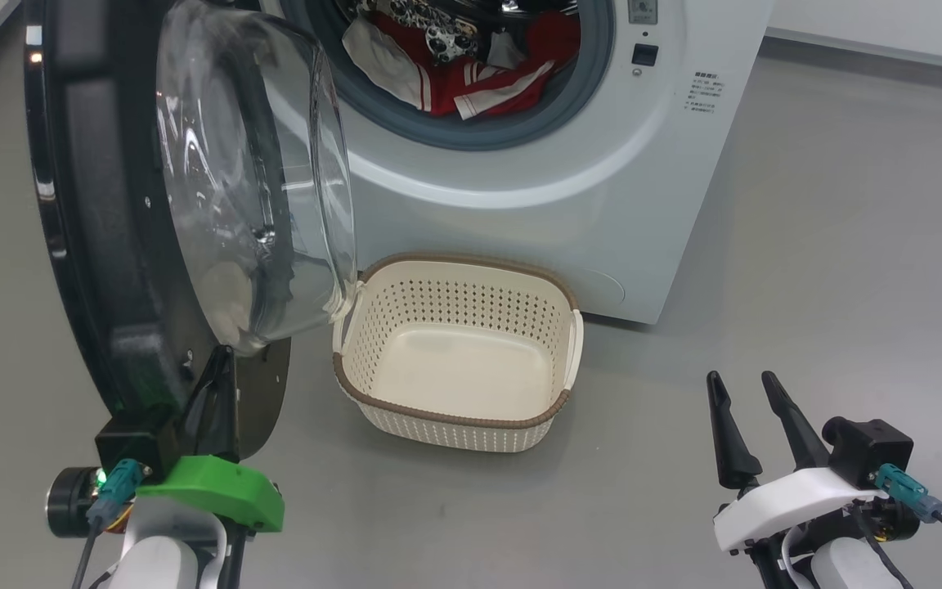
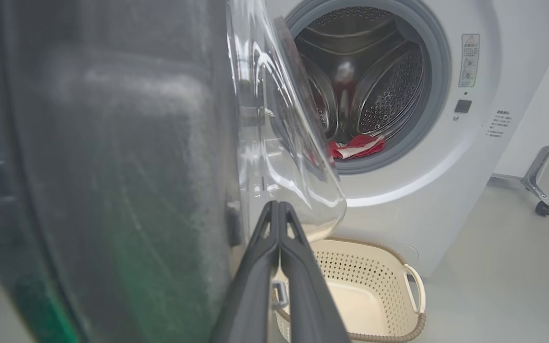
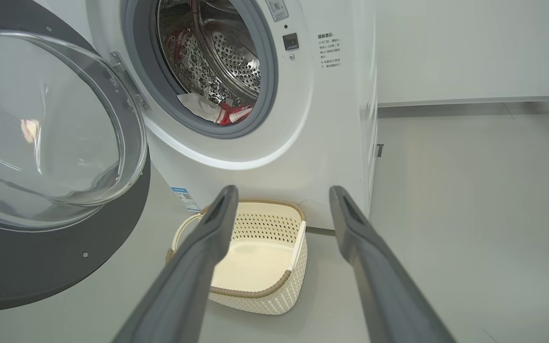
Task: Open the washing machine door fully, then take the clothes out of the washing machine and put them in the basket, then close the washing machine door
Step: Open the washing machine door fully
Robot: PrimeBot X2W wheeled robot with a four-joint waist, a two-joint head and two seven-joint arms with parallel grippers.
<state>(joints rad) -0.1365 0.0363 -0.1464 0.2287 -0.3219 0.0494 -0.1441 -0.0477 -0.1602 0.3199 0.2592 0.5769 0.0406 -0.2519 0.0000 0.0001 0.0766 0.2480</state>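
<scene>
At the left, your left tool (image 2: 275,206) had its two fingers pressed together with nothing between them. Its tip pointed up at the lower edge of the door (image 1: 111,245), just under the glass bowl (image 1: 250,180). You could not tell whether it touched the door.

The door stood swung out to the left of the washing machine (image 1: 602,204). Its black inner face and the bulging bowl were turned toward the basket. The drum mouth was uncovered.

Inside the drum, the clothes (image 1: 479,82) lay heaped at the front against the grey gasket: red pieces with white stripes, white cloth and a dark patterned piece.

The basket (image 1: 455,260) sat on the floor (image 1: 847,245), close against the machine's lower front and below the drum mouth. It was just right of the door's bottom edge, and nothing lay in it.

At the right, your right tool (image 1: 741,380) had its fingers spread wide, holding nothing. It hung over bare floor, well apart from the basket and the machine, with its fingers pointing toward them.
</scene>
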